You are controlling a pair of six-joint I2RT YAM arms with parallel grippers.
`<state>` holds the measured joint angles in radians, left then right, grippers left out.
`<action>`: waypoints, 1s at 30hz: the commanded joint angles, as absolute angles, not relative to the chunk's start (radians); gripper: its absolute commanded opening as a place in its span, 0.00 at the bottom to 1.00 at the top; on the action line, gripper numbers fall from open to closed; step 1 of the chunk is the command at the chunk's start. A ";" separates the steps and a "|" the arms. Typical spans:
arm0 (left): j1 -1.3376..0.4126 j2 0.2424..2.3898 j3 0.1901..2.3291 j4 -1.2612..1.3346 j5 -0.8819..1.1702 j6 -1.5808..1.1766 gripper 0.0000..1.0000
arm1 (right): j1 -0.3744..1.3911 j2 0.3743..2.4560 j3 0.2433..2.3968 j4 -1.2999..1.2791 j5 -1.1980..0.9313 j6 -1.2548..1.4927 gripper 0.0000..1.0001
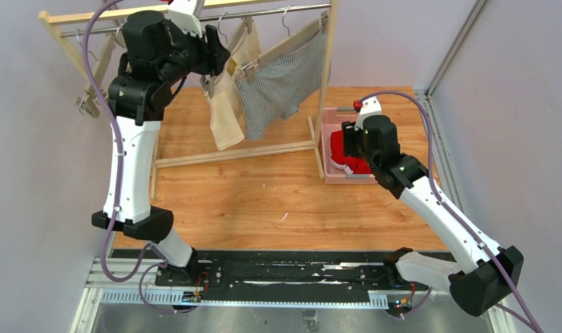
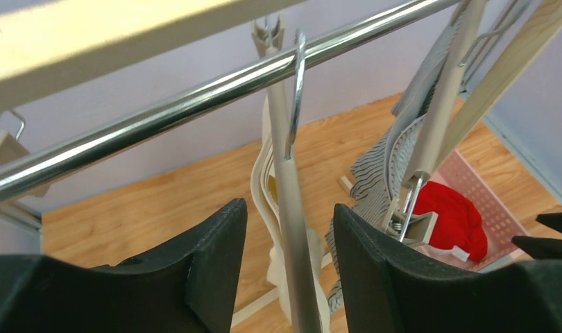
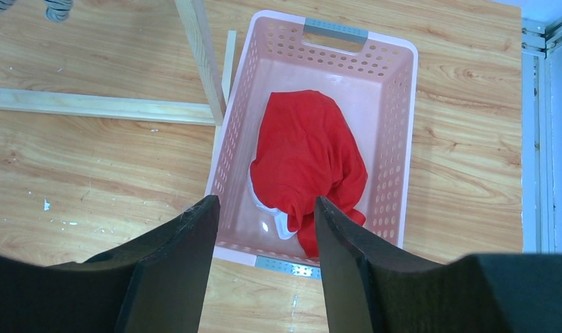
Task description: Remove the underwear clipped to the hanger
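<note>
The left gripper (image 2: 290, 215), jaws parted and gripping nothing, straddled the neck of a pale hanger (image 2: 297, 270) on the steel rail (image 2: 160, 114) near the tabletop's (image 1: 264, 201) far edge. The cream boxers (image 1: 226, 121) and pinstriped boxers (image 1: 278, 87) hung clipped there. The right gripper (image 3: 264, 208), open and empty, hovered above the pink basket (image 3: 396, 104) at the right edge, which held the red boxers (image 3: 306, 152).

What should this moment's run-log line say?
left fingers: open, around hanger | right fingers: open above basket | red boxers: in basket | cream boxers, striped boxers: hanging from rail
</note>
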<state>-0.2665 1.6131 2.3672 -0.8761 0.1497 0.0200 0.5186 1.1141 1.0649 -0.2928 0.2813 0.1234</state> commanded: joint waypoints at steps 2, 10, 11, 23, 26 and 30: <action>-0.277 1.622 2.346 -0.894 0.095 0.067 0.56 | 0.533 1.108 1.071 -0.289 0.301 0.102 0.54; -0.277 1.624 2.336 -0.906 0.071 0.087 0.40 | 0.532 1.104 1.060 -0.277 0.296 0.101 0.54; -0.277 1.624 2.332 -0.907 0.068 0.088 0.38 | 0.534 1.102 1.057 -0.275 0.295 0.103 0.54; -0.277 1.631 2.308 -0.899 0.074 0.104 0.00 | 0.535 1.101 1.044 -0.258 0.286 0.096 0.54; -0.276 1.625 2.305 -0.869 0.072 0.103 0.00 | 0.535 1.104 1.039 -0.257 0.283 0.091 0.54; -0.277 1.570 2.252 -0.765 0.078 0.090 0.00 | 0.534 1.105 1.025 -0.249 0.274 0.091 0.54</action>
